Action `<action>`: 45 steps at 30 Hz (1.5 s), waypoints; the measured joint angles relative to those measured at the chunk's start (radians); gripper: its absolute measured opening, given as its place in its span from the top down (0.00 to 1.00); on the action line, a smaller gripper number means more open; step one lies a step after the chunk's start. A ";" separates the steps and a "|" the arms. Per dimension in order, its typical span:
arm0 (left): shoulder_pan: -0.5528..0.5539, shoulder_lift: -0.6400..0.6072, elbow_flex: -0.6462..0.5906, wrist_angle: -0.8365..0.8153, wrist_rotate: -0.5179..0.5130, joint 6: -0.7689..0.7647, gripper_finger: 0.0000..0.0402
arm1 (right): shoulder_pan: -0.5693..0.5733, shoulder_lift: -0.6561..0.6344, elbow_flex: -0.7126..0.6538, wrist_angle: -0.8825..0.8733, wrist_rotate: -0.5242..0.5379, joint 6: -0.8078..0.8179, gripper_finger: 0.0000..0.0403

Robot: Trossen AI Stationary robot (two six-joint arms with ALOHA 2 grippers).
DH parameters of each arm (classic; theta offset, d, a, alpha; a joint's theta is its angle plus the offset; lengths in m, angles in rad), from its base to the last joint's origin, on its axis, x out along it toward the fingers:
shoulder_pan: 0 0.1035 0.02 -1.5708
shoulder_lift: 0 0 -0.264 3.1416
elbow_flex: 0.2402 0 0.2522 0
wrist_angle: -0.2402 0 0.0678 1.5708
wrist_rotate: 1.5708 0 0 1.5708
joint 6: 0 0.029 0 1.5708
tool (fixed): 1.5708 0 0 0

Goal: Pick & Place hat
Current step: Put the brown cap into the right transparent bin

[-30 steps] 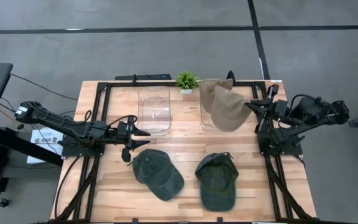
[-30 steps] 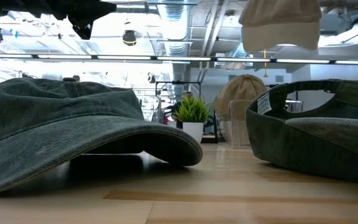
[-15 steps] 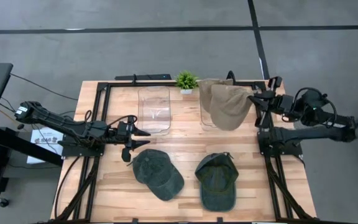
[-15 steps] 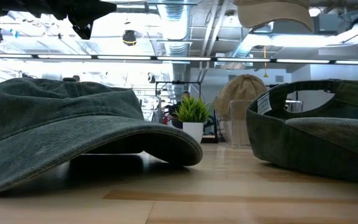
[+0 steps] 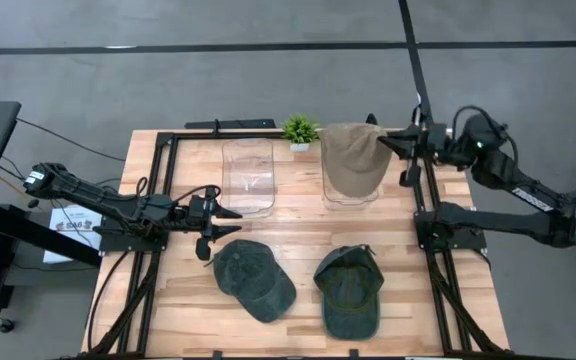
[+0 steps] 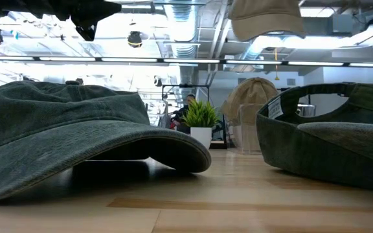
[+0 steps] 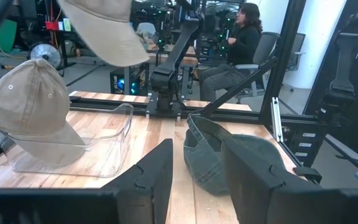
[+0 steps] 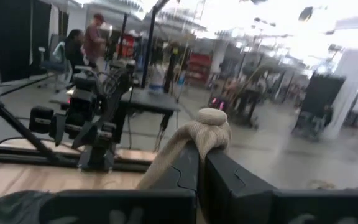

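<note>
**While hanging in the air over the right bin: tan hat mid-transfer, not yet released**

Seen from above: right pincer (image 5: 405, 152) raised at the far right corner of the wooden surface (image 5: 298, 225), pressed together on a fold of the tan hat (image 5: 356, 160); same grip confirmed from the right wrist, both dark fingers (image 8: 219, 171) clamped on bunched tan cloth; hat dangling clear of the surface, directly above the right clear bin (image 5: 352, 196), high at the top edge in the low view.

Already sitting in that bin: a second tan hat (image 7: 30, 112), crown up, leaning on the bin wall.

Elsewhere: left clear bin (image 5: 248, 175) with nothing visible inside; small potted plant (image 5: 299, 128) at the far edge between the two bins; left green hat (image 5: 253, 280) and right green hat (image 5: 350, 290) lying side by side near the front edge, apart from each other; left pincer (image 5: 226, 222) waiting raised beside the left green hat, fingers spread, gripping nothing.

Judged step: placing phase for the tan hat; picking done, release pending.

Next move, as a judgement: lower over the bin opening, keep the crown centred so the brim does not catch the rim or rest askew on the hat beneath, then spread the fingers and lift straight away; two green hats left to handle afterwards.
</note>
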 joint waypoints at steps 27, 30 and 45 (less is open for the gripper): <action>0.000 0.000 -0.012 0.007 0.000 0.000 0.67 | -0.367 0.263 0.169 -0.272 -0.631 -0.174 1.00; 0.000 0.000 -0.012 0.007 0.000 0.000 0.67 | -0.403 0.275 0.169 -0.287 -0.688 -0.194 1.00; 0.000 0.000 -0.013 0.007 0.000 0.000 0.67 | -0.491 0.369 0.169 -0.440 -0.703 -0.316 1.00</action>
